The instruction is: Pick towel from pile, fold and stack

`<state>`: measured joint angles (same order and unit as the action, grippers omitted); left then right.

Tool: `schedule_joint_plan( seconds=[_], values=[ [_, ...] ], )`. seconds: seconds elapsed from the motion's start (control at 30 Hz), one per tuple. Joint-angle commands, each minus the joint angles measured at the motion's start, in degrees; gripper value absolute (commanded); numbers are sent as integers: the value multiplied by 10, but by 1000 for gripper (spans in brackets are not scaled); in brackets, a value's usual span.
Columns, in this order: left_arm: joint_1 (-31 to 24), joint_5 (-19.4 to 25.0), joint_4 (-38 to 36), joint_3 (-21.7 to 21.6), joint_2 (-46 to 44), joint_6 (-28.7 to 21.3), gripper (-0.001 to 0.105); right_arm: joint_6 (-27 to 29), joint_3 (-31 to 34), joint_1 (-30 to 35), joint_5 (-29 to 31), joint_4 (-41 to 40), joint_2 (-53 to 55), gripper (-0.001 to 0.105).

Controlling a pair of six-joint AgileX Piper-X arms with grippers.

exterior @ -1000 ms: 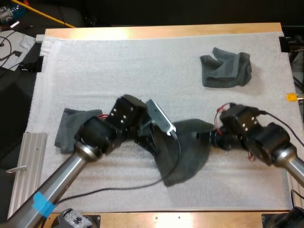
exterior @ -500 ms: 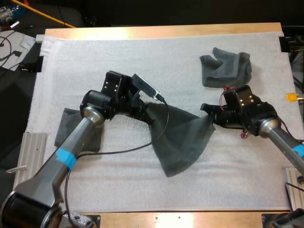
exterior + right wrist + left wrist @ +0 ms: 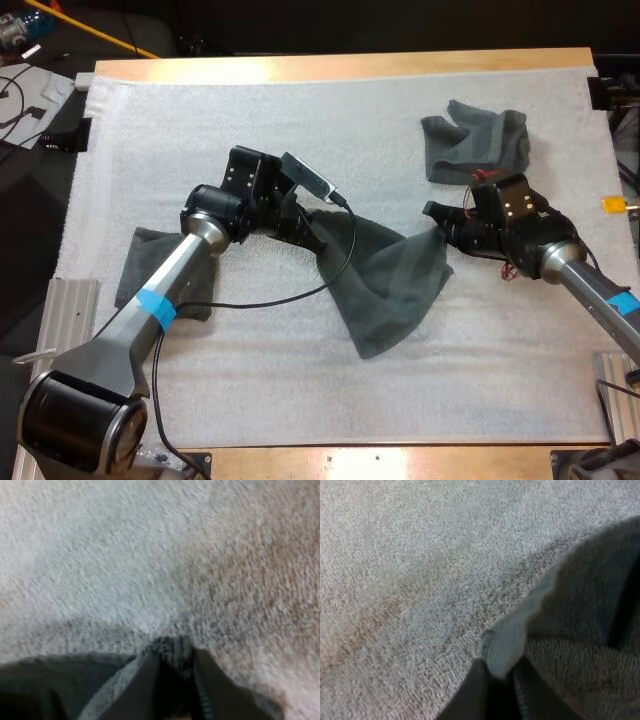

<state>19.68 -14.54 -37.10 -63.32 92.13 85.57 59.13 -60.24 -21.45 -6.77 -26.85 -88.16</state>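
A dark grey-green towel (image 3: 385, 285) hangs stretched between my two grippers over the middle of the white mat (image 3: 300, 110), its lower part draping down onto the mat. My left gripper (image 3: 312, 232) is shut on the towel's left corner (image 3: 502, 647). My right gripper (image 3: 437, 230) is shut on the towel's right corner (image 3: 170, 652). A crumpled towel (image 3: 475, 142) lies at the far right of the mat. A folded towel (image 3: 150, 270) lies at the left, partly under my left arm.
A ribbed metal plate (image 3: 55, 350) sits off the mat's left edge. The wooden table edge (image 3: 340, 66) runs along the far side. Bare mat lies in front of the held towel and at the far left.
Both grippers have carried the towel away from the front edge and apart, so it now spreads wider. In the last half second the right gripper moved slightly farther back.
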Motion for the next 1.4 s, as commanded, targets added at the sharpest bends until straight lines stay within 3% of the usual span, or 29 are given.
schedule_joint_plan(
  seconds=[0.0,0.13,0.2,0.23,0.37,0.47,0.67,0.8,1.23,1.37],
  values=[
    [2,11,10,-5,1,0,17,-12,-1,7,-21,27,-5,26],
    [0,28,12,-17,2,5,55,-24,-1,13,-64,83,-7,57],
    [-1,33,9,-28,1,7,69,-24,-1,15,-83,112,-6,61],
    [0,35,3,-35,1,8,71,-21,-2,16,-91,122,-6,62],
    [-2,33,-28,-52,-18,11,61,24,-3,15,-95,117,12,60],
    [1,31,-23,-53,-14,6,60,31,-1,14,-94,115,13,60],
    [1,36,-59,-60,-65,8,60,138,-1,14,-70,36,66,60],
    [1,36,-97,-59,-111,15,61,180,-2,14,-60,-28,108,60],
    [1,16,-242,-59,-275,67,61,239,-3,14,-42,-195,246,60],
    [0,19,-249,-58,-289,70,60,245,-2,14,-15,-200,250,58]
  ],
)
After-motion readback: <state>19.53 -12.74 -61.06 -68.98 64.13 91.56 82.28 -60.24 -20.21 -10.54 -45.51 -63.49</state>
